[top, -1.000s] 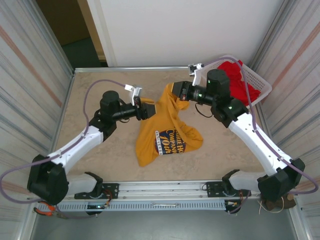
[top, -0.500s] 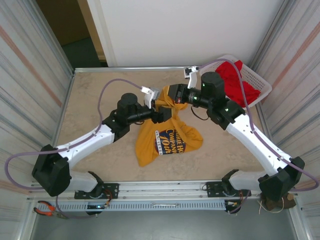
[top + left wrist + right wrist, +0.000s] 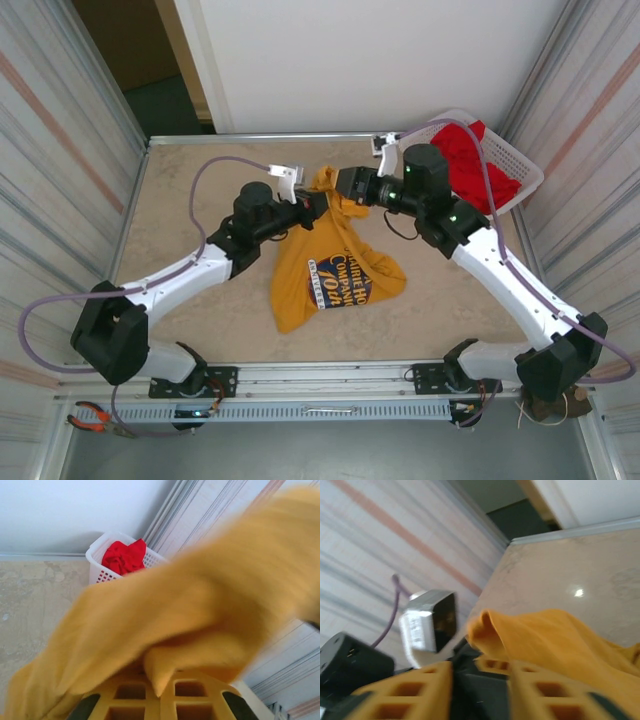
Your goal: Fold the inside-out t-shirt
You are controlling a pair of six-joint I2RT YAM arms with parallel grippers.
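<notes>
Top external view: the mustard-yellow cotton t-shirt with blue print (image 3: 297, 295) lies crumpled on the beige table (image 3: 200, 190), its upper edge lifted between my grippers. My left gripper (image 3: 314, 204) is clenched on that edge. My right gripper (image 3: 341, 186), just beside it, stands parted. I judge this a regrip; next, the shirt needs spreading flat.

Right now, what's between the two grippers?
Bunched top of the yellow t-shirt, between left gripper and right gripper, seen in the top view.

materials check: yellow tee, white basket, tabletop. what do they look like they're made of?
Yellow tee: soft matte knit, likely cotton; it drapes and creases.
White basket: moulded plastic, by its lattice walls.
Tabletop: beige mottled stone-look, maybe laminate; faint glare.
</notes>
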